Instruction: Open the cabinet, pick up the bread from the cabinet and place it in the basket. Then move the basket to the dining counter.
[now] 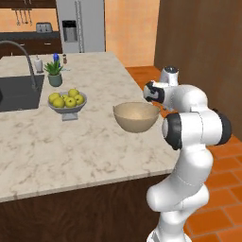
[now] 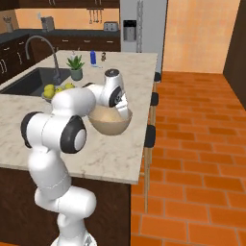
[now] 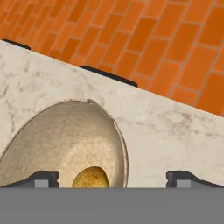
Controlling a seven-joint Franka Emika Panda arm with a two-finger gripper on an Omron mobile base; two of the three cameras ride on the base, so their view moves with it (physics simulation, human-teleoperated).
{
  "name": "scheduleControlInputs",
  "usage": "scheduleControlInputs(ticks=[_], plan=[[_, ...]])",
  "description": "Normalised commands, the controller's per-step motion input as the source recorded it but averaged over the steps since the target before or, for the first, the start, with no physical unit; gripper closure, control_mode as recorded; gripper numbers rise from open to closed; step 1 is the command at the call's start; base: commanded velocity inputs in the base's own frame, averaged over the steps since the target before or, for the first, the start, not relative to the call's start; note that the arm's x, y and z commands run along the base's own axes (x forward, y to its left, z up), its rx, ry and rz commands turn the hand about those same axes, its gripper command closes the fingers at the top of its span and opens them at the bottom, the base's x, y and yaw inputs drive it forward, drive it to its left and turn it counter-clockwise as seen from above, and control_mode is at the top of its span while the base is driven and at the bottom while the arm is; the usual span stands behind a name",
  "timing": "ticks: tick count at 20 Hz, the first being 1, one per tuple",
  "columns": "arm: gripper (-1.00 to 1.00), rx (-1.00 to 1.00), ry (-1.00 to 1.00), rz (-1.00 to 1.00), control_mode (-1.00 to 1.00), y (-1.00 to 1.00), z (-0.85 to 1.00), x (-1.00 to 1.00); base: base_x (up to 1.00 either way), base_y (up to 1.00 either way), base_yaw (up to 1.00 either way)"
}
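Observation:
The tan basket (image 1: 136, 116) (image 2: 109, 122) stands on the marble dining counter (image 1: 94, 146) (image 2: 129, 158) near its right edge. In the hand view the golden bread (image 3: 90, 178) lies inside the basket (image 3: 57, 135), at the bottom of the picture. My gripper (image 3: 113, 177) is open, its fingertips (image 3: 43, 178) wide apart, one over the basket and one over the bare counter (image 3: 175, 131). It hangs just above the basket's right rim (image 1: 152, 92) (image 2: 124, 106) and holds nothing. The cabinet is out of the hand view.
A grey bowl of apples (image 1: 66, 100) (image 2: 53, 91) sits left of the basket. Behind it are a potted plant (image 1: 54, 73) (image 2: 75, 67) and the sink (image 1: 19, 92) (image 2: 33, 79) with its faucet. Dark stools (image 2: 150, 136) line the counter's right side over the brick floor (image 2: 192, 144).

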Motion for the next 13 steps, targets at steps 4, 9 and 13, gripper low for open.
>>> scheduleControlInputs(ticks=[4,9,13], plan=[[-1.00,0.00,0.00,0.00,-1.00,0.00,0.62,-0.88,0.00,0.00,0.00],[-1.00,0.00,0.00,0.00,-1.00,0.09,0.24,-1.00,0.00,0.00,0.00],[-1.00,0.00,-0.06,0.00,-1.00,0.41,0.28,-1.00,0.00,0.00,0.00]])
